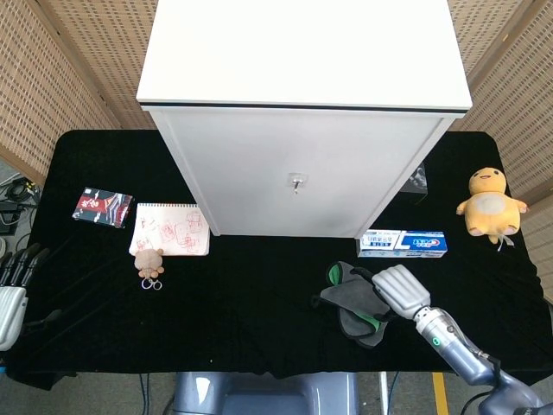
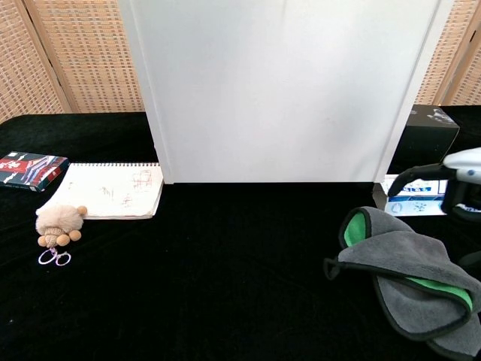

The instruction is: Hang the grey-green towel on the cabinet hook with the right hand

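Observation:
The grey-green towel [image 1: 347, 303] [image 2: 409, 274] lies crumpled on the black table, front right of the white cabinet [image 1: 302, 164]. A small metal hook [image 1: 296, 181] sticks out of the cabinet's front face. My right hand [image 1: 398, 290] [image 2: 455, 183] hovers over the towel's right side with its fingers apart and curved, holding nothing. In the chest view it sits just above the cloth at the right edge of the frame. My left hand [image 1: 12, 290] rests at the far left table edge, fingers extended and empty.
A toothpaste box [image 1: 402, 244] lies behind the towel, with a black box [image 2: 428, 133] beside the cabinet. A yellow plush [image 1: 490, 203] sits far right. On the left are a notebook [image 1: 169, 229], a furry keychain [image 1: 149, 262] and a red-black packet [image 1: 102, 207].

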Robot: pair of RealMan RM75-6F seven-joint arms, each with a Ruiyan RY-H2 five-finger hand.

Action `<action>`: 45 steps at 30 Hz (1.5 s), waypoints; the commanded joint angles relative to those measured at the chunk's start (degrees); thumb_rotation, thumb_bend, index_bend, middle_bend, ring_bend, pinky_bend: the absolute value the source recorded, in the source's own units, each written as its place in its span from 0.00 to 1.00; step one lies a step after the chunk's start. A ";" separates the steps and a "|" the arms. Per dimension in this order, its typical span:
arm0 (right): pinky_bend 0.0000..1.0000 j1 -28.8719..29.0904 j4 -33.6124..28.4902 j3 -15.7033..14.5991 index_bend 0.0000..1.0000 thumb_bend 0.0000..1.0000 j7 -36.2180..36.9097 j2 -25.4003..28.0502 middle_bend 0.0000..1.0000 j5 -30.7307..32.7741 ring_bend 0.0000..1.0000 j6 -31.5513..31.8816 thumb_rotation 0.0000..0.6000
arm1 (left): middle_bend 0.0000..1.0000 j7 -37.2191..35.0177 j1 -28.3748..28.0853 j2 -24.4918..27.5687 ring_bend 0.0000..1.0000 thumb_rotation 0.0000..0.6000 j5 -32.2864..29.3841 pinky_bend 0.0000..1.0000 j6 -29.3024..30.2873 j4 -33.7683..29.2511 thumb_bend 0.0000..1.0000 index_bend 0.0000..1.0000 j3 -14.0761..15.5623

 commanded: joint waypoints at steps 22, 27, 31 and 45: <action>1.00 4.76 1.25 -0.98 0.29 0.27 -26.45 -12.11 0.95 10.95 0.98 -1.95 1.00 | 0.00 0.23 -0.37 -0.28 0.00 1.00 -0.66 0.00 -0.64 0.32 0.00 0.00 -0.11; 1.00 5.33 3.64 -1.97 0.29 0.28 -31.12 -13.81 0.95 11.39 0.98 -1.13 1.00 | 0.00 0.09 -0.49 -0.29 0.00 1.00 -0.97 0.00 -0.90 0.38 0.00 0.00 -0.19; 1.00 5.41 5.01 -2.61 0.29 0.31 -33.31 -14.28 0.95 11.45 0.98 -0.12 1.00 | 0.00 0.01 -0.57 -0.27 0.00 1.00 -1.09 0.00 -1.07 0.42 0.00 0.00 -0.19; 1.00 5.41 11.89 -6.74 0.43 0.53 -29.15 -13.86 0.95 2.90 0.98 2.90 1.00 | 0.00 -0.12 -0.65 -0.29 0.00 1.00 -1.16 0.00 -1.07 0.48 0.00 0.00 -0.15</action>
